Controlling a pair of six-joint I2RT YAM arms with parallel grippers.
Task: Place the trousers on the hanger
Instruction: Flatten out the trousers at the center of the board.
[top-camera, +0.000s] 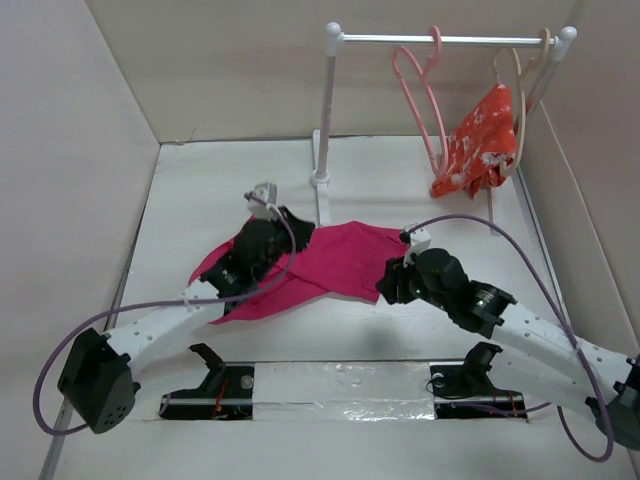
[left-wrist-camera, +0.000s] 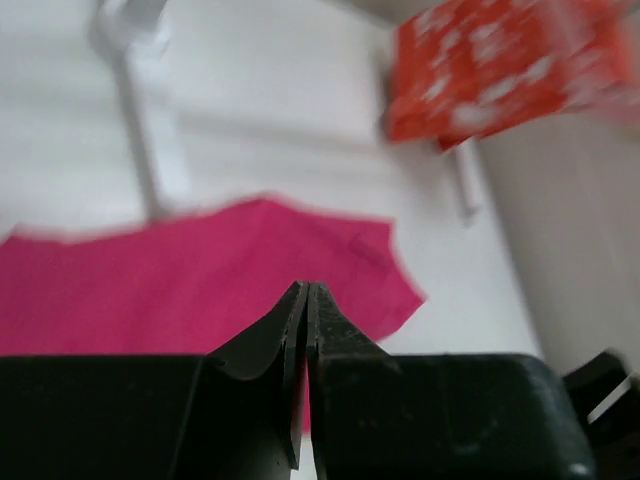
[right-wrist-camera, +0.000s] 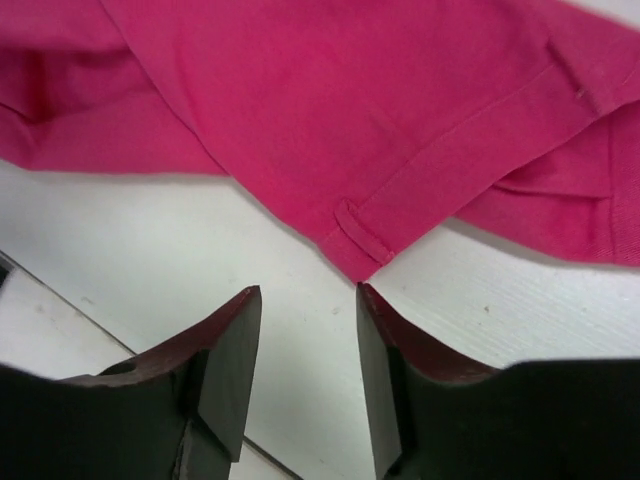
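Note:
The magenta-pink trousers (top-camera: 335, 258) lie crumpled flat on the white table in front of the rack. They also show in the left wrist view (left-wrist-camera: 200, 280) and the right wrist view (right-wrist-camera: 350, 100). My left gripper (top-camera: 298, 228) is moving above their left part. It is shut (left-wrist-camera: 306, 290), and I see no cloth between its fingers. My right gripper (top-camera: 385, 283) is open (right-wrist-camera: 308, 295) just short of a trouser corner with a belt loop (right-wrist-camera: 362, 232), over bare table. The salmon-pink hanger (top-camera: 420, 90) hangs empty on the rail.
A white rack has its pole (top-camera: 325, 120) and foot behind the trousers. A cream hanger (top-camera: 522, 90) on the rail carries an orange-red flowered garment (top-camera: 480, 140), which also shows in the left wrist view (left-wrist-camera: 500, 65). Beige walls stand at the left, back and right.

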